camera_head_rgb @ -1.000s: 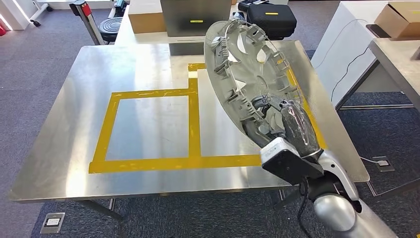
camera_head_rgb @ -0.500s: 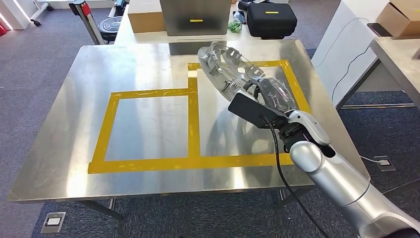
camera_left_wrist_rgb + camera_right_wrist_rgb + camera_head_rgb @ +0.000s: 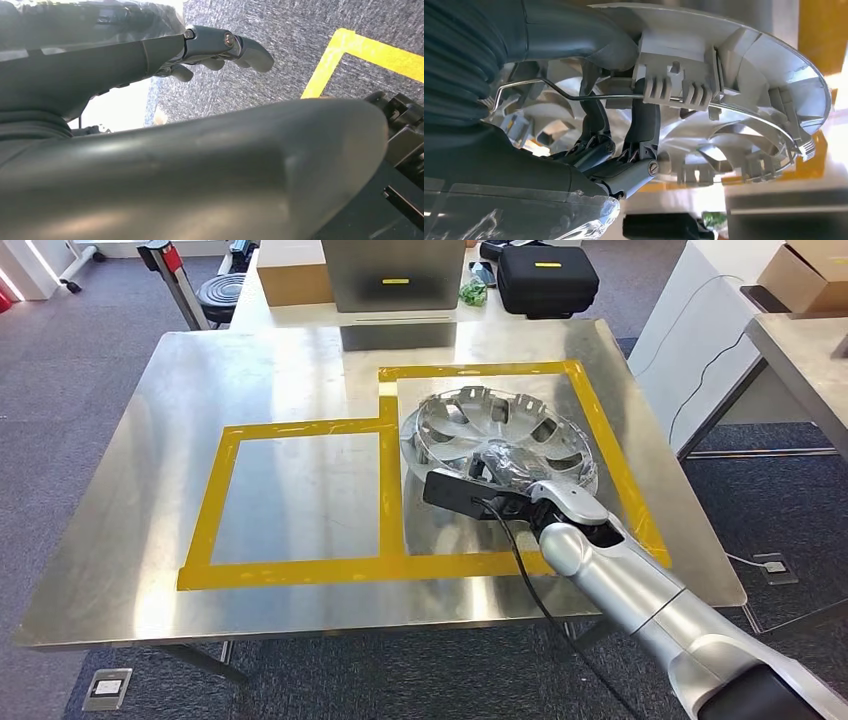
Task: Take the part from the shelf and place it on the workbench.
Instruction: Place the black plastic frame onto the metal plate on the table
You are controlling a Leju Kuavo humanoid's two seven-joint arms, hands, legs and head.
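Near rim of wheel cover (image 3: 497, 436) hidden behind right hand (image 3: 512, 466); contact with workbench (image 3: 150, 490) there unclear. Left hand (image 3: 220, 47) fingertips in view. Grey metal case (image 3: 548, 278) cut off by top edge

A grey-blue carpet (image 3: 60, 390) is laid across the floor, and a floor socket plate (image 3: 107, 688) is set into it near the front. A second table (image 3: 290, 285) is placed behind, on which a cardboard box (image 3: 292, 280), a grey metal case (image 3: 395, 275) and a black carry case (image 3: 548, 278) are kept. At the right, a white partition (image 3: 700, 310) and another desk (image 3: 800, 350) are seen.
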